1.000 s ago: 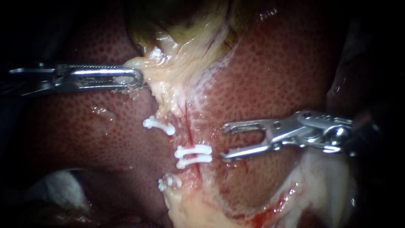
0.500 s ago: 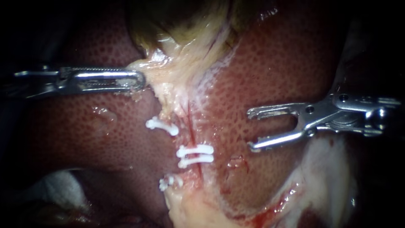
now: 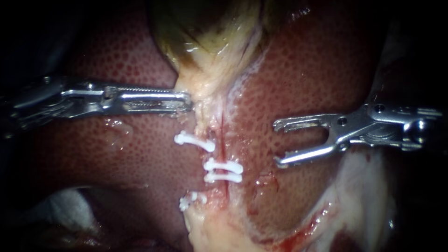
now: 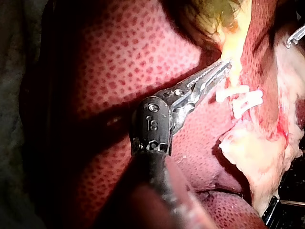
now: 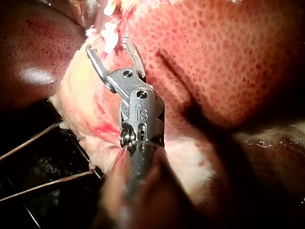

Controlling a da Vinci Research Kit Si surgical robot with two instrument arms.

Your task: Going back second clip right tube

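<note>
Endoscope first: the left instrument [image 3: 189,100] is coming in flat from the left, and its pincer is clenching the pale strand [image 3: 205,91] right under the gallbladder [image 3: 210,32]. The right instrument [image 3: 277,143] is hovering over the liver [image 3: 116,149] with its pincer spread wide. It's grasping nothing and sitting off to the side of the clips [image 3: 223,165]. I'm counting five white clips. Two are lying side by side across the right tube [image 3: 224,140], one is higher up to their left, and two are bunched together lower down to their left. So that's two instruments, five clips.

Left wrist cam: the left instrument [image 4: 220,69] is reaching over the liver [image 4: 119,57], and its pincer is biting the yellowish pale strand [image 4: 231,45] at the very tip. The clips [image 4: 231,91] are showing just beside that tip. They're overlapping here, so I can't get a clean count. A sliver of the right instrument [image 4: 295,38] is peeking in beyond them.

Right wrist cam: the right instrument [image 5: 107,45] is showing both halves of its pincer apart and gripping nothing. The liver [image 5: 214,57] is lying alongside it. Something white is sitting just ahead of the tips, too blurry to count.
</note>
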